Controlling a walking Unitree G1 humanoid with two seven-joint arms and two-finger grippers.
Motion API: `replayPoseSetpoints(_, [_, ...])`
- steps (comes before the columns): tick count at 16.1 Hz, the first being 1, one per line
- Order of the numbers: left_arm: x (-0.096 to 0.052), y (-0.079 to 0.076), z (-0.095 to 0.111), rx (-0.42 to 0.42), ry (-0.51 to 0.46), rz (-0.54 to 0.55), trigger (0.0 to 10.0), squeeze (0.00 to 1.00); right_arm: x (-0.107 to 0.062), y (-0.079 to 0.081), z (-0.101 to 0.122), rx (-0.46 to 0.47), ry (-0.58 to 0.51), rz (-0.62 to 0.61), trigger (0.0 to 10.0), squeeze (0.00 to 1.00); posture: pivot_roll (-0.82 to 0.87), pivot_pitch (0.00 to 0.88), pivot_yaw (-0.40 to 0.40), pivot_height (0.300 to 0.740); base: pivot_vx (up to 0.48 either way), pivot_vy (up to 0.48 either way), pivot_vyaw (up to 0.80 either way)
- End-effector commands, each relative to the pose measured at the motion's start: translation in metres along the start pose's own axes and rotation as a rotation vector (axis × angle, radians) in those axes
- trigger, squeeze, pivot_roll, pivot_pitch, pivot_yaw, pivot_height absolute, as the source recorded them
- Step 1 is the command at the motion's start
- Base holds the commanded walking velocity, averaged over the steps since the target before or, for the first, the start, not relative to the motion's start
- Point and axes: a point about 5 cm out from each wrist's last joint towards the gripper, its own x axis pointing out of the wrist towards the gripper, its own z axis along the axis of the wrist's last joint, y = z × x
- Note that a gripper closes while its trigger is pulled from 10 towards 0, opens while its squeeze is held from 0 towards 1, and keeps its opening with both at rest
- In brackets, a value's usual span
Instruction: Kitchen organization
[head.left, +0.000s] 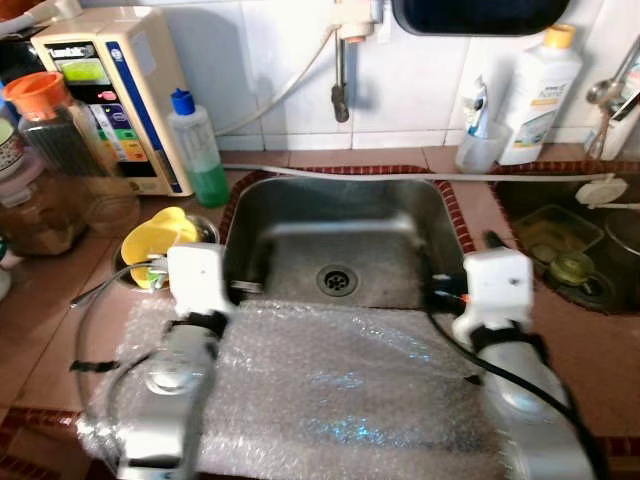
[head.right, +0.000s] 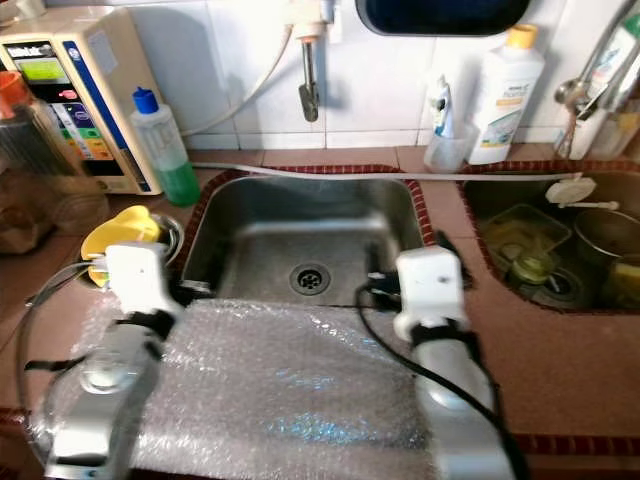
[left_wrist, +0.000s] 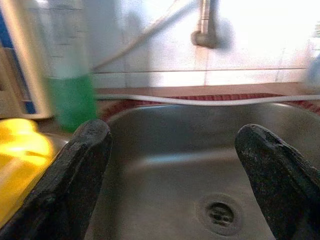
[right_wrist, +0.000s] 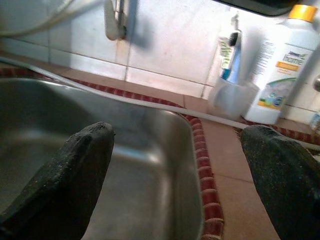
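Steel sink (head.left: 300, 215) in the middle, with bubble wrap (head.left: 330, 385) over its near edge. Left gripper (left_wrist: 172, 175) spread wide above the sink's left side (holding nothing), beside a green bottle (head.left: 198, 150) and yellow cup (head.left: 155, 238). Right gripper (right_wrist: 180, 175) spread wide over the right rim, white bottle (head.left: 538, 95) far right.

Bare steel sink (head.left: 300, 215) open ahead, green soap bottle (head.left: 200, 150) left, white detergent bottle (head.left: 538, 95) right.
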Motion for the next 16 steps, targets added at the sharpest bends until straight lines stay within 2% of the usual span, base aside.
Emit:
replayPoseSetpoints(1, [-0.002, 0.008, 0.003, 0.020, -0.003, 0.028, 10.0, 0.00, 0.001, 0.005, 0.007, 0.011, -0.026, 0.011, 10.0, 0.00, -0.03, 0.048, 0.065, 0.740, 0.000, 0.000, 0.00])
replayPoseSetpoints(12, [-0.004, 0.015, 0.006, 0.065, -0.008, 0.053, 10.0, 0.00, 0.003, 0.010, 0.012, 0.009, -0.060, 0.033, 10.0, 0.00, -0.02, 0.044, 0.067, 0.740, 0.000, 0.000, 0.00])
replayPoseSetpoints(16, [-0.012, 0.023, 0.007, 0.084, -0.018, 0.070, 10.0, 0.00, 0.002, 0.008, 0.012, 0.006, -0.064, 0.033, 10.0, 0.00, -0.01, 0.032, 0.059, 0.740, 0.000, 0.000, 0.00])
